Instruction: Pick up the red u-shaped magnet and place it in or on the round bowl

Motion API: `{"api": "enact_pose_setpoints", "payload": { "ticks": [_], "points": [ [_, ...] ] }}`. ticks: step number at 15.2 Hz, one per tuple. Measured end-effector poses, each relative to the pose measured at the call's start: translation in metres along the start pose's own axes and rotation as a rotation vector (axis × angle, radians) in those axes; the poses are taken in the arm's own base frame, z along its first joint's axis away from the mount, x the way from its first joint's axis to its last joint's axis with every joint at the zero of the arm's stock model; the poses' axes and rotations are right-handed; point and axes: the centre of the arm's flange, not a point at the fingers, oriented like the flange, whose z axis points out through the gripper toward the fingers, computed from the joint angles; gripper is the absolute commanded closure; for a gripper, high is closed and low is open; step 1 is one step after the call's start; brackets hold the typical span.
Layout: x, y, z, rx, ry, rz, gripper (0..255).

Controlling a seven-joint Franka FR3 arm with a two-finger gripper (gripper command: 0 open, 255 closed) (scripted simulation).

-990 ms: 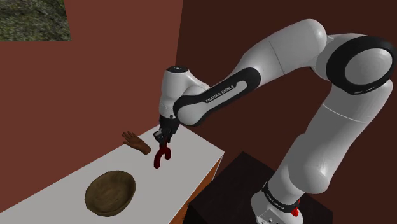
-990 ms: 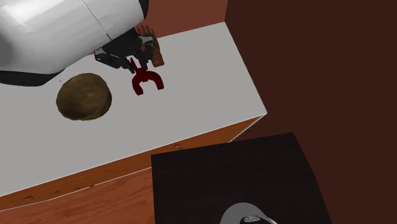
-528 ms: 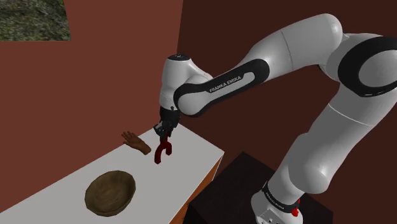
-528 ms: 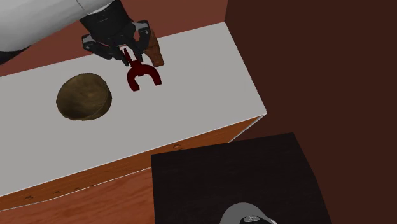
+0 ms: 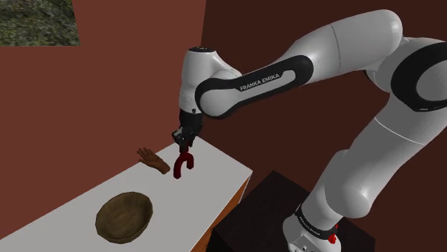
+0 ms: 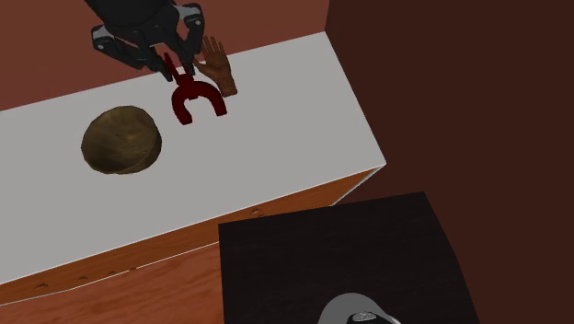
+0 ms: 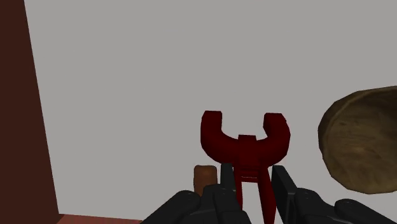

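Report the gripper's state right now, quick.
Gripper: shut on the red U-shaped magnet.

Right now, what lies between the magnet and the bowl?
Nothing: only bare white tabletop separates the magnet from the bowl, as the second exterior view shows.

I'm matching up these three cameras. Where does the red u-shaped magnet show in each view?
Shoulder view: the red u-shaped magnet hangs from the black hand near the middle, up and right of the brown round bowl.
Second exterior view: the magnet is at upper left, right of the bowl.
Wrist view: the magnet is clasped in the hand, the bowl beside it.
Shared landmark: the bowl.
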Motion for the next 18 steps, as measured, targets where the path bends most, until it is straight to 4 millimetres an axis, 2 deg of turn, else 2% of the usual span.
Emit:
{"api": "enact_pose_setpoints", "payload": {
  "ticks": [3,18],
  "points": [
    [0.008,-0.03,-0.01,0.0,0.0,-0.001,255],
    [0.036,-0.22,-0.064,0.0,-0.001,-0.002,255]
  ]
}}
